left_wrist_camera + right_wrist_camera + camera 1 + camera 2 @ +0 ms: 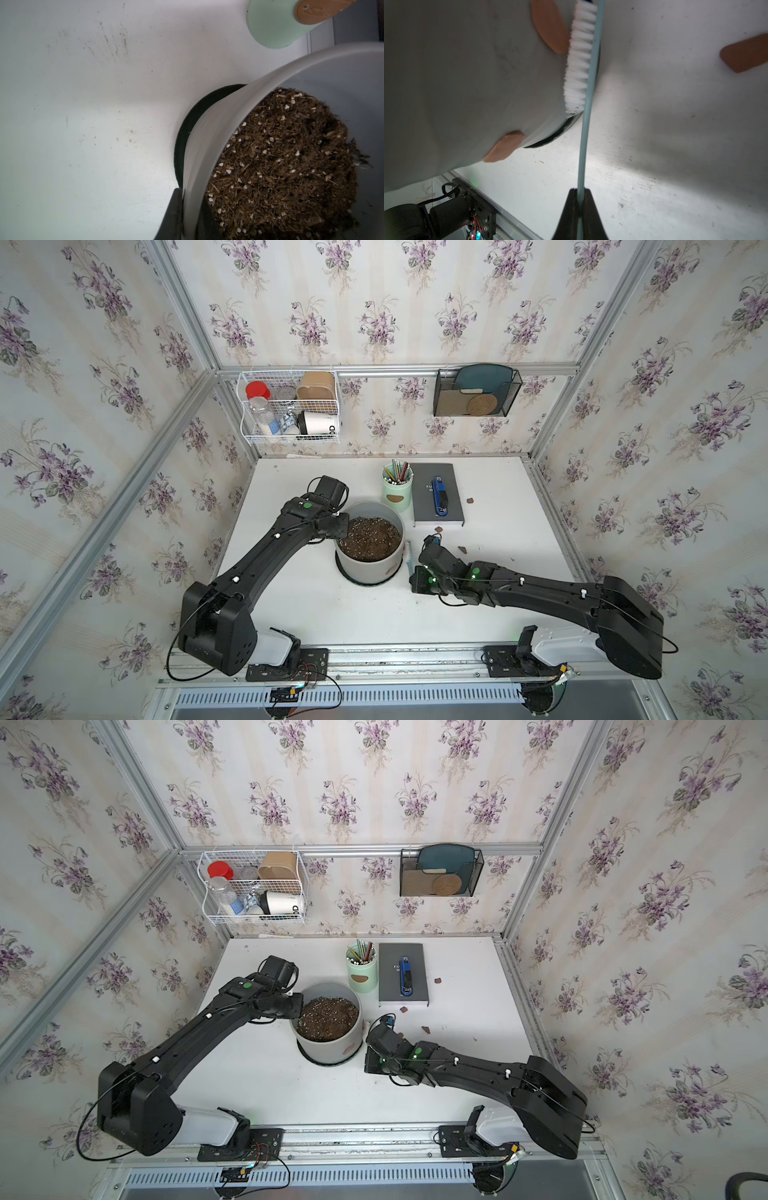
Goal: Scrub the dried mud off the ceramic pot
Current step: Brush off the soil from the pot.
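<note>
The ceramic pot (365, 572) (328, 1050), pale grey with dark soil, stands on a black saucer mid-table. My left gripper (191, 199) (336, 531) is shut on its rim, one finger outside the wall and one inside by the soil. My right gripper (580, 190) is shut on the pale blue handle of a brush (588, 93) (408, 556). The brush's white bristles (579, 62) press on the pot's wall (467, 83) beside a patch of dried mud (550, 27). A second patch (504, 148) sits lower on the wall. Loose flakes (461, 548) (745, 54) lie on the table.
A mint pencil cup (397, 493) (276, 25) and a grey book (424, 506) carrying a blue stapler (440, 495) stand behind the pot. More flakes (470, 501) (438, 528) lie near the book. A wire basket (291, 406) and a black mesh holder (476, 393) hang on the back wall.
</note>
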Controlling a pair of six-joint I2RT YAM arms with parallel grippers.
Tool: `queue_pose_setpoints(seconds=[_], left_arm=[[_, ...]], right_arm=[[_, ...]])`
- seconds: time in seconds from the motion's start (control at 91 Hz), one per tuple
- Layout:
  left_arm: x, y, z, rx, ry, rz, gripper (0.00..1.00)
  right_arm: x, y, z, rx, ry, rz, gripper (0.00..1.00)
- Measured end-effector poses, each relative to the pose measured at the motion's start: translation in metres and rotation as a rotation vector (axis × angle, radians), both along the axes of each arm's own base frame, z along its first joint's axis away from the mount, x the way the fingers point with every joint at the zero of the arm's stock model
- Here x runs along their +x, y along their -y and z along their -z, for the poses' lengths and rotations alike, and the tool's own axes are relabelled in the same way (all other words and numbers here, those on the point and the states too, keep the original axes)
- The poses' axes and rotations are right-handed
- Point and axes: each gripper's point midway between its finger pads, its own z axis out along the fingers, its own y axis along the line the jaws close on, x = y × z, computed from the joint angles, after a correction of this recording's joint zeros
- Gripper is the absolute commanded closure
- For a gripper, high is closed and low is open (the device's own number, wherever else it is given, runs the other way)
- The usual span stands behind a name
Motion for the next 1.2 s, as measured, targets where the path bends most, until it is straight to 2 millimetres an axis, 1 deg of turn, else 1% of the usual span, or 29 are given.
queue_pose_setpoints(seconds=[0.099, 0.242, 0.506, 0.681, 0.824, 0.846, 0.912, 0.956, 1.055, 1.11, 1.198], left_arm=[[0.000, 0.000, 0.000, 0.000, 0.000, 0.000, 1.00], [0.000, 0.000, 0.000, 0.000, 0.000, 0.000, 1.00], [0.000, 0.000, 0.000, 0.000, 0.000, 0.000, 1.00], [0.000, 0.000, 0.000, 0.002, 0.000, -0.001, 1.00], [0.000, 0.000, 0.000, 0.002, 0.000, -0.001, 1.00], [0.000, 0.000, 0.000, 0.002, -0.001, -0.001, 0.98], [0.000, 0.000, 0.000, 0.004, -0.007, 0.000, 0.83], [0.001, 0.000, -0.001, 0.007, -0.016, 0.000, 0.75], [0.005, 0.008, -0.006, -0.023, -0.032, 0.003, 0.62], [0.010, 0.012, -0.012, -0.037, -0.024, 0.003, 0.59], [0.021, 0.017, -0.020, -0.045, -0.004, 0.001, 0.58]], right_arm=[[0.002, 0.000, -0.006, 0.006, 0.012, 0.005, 1.00], [0.007, 0.009, -0.012, -0.007, 0.028, 0.031, 1.00], [0.021, 0.039, -0.024, -0.057, 0.070, 0.106, 1.00], [0.025, 0.059, -0.024, -0.147, 0.075, 0.147, 1.00], [0.022, 0.074, -0.022, -0.216, 0.078, 0.157, 1.00], [0.022, 0.076, -0.022, -0.219, 0.083, 0.154, 1.00], [0.019, 0.079, -0.026, -0.208, 0.096, 0.151, 1.00], [0.017, 0.080, -0.029, -0.197, 0.106, 0.144, 1.00], [0.011, 0.077, -0.031, -0.173, 0.123, 0.120, 1.00], [0.005, 0.073, -0.029, -0.165, 0.120, 0.099, 1.00], [-0.002, 0.066, -0.022, -0.154, 0.116, 0.070, 1.00]])
